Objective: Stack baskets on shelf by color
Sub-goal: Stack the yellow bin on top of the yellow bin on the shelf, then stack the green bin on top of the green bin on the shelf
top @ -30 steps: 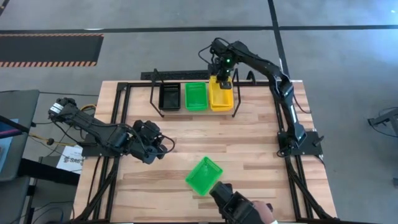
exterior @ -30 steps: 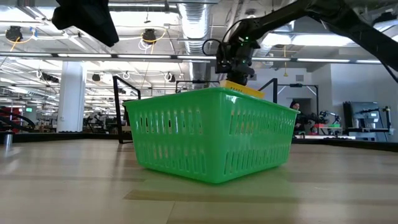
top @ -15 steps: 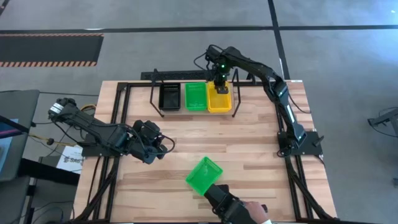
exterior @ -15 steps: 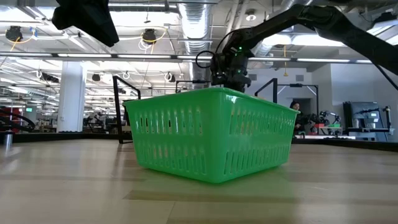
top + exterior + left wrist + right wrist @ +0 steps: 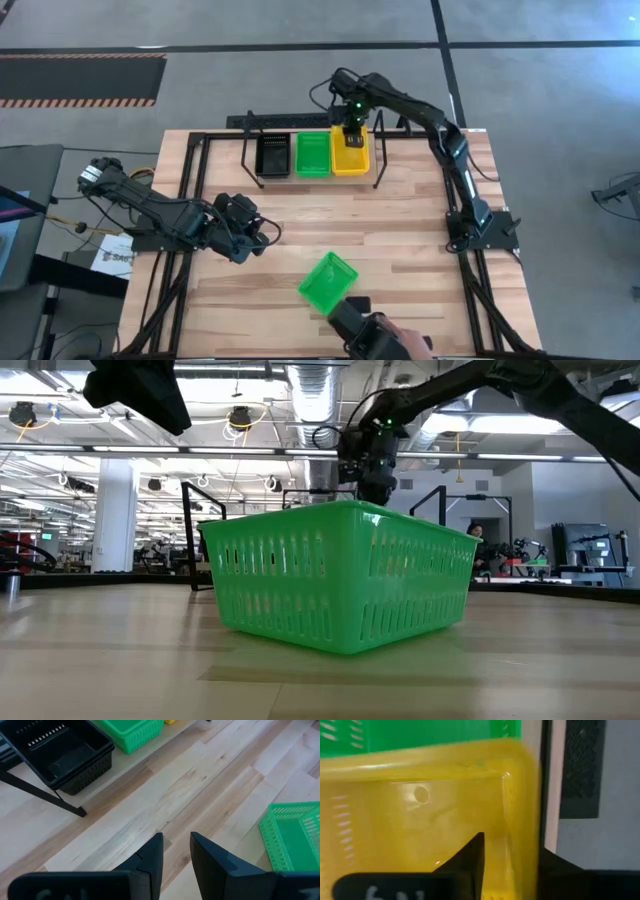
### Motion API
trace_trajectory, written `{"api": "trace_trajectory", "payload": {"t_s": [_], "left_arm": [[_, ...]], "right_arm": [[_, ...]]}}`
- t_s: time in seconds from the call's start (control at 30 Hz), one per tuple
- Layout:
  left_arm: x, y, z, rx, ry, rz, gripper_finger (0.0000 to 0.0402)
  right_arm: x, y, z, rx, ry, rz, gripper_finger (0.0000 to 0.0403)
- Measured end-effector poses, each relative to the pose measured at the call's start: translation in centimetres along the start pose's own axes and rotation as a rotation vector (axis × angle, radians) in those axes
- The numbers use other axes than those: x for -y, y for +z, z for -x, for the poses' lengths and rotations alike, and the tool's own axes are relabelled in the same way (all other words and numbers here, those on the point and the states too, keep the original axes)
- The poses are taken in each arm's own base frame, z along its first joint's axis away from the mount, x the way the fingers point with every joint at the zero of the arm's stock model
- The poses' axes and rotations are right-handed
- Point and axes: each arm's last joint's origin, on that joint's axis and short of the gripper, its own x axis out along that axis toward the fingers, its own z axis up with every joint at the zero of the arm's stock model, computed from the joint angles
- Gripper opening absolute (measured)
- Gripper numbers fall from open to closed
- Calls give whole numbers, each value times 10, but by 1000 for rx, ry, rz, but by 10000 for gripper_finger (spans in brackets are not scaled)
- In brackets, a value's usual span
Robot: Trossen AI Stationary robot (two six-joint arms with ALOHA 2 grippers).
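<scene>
The right gripper (image 5: 351,133) stands over the yellow basket (image 5: 351,158) at the shelf's (image 5: 262,182) right end. Its fingers (image 5: 470,855) straddle the basket's wall, slightly apart. The left gripper (image 5: 175,851) waits slightly open near the bench's left edge.

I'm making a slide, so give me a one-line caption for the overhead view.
Right gripper over the yellow basket on the shelf, beside green and black baskets; a loose green basket waits on the table.

Lighting: bright, even, from overhead ceiling lamps (image 5: 240,415) visible in the low view. Shadows: soft, faint beneath the loose green basket (image 5: 335,575). Glare: pale sheen on the yellow basket (image 5: 420,815) wall. Focus: right wrist view soft, close-up; the dark fingers (image 5: 470,865) blurred. High view clear.
</scene>
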Motion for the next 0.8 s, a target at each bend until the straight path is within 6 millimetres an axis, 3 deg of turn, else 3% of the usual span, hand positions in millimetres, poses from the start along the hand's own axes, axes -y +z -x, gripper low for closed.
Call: {"api": "trace_trajectory", "payload": {"t_s": [0.23,0.43,0.6,0.8], "left_arm": [[0,0,0,-5,-3,2,84],[0,0,0,-6,-3,2,84],[0,0,0,1,0,3,84],[-6,1,-3,-22,44,92,84]], "right_arm": [[-7,2,32,55,-49,10,166],[-12,0,56,88,-72,-50,184],[-26,-6,70,37,-26,-155,169],[-63,-5,93,-39,45,-250,131]]}}
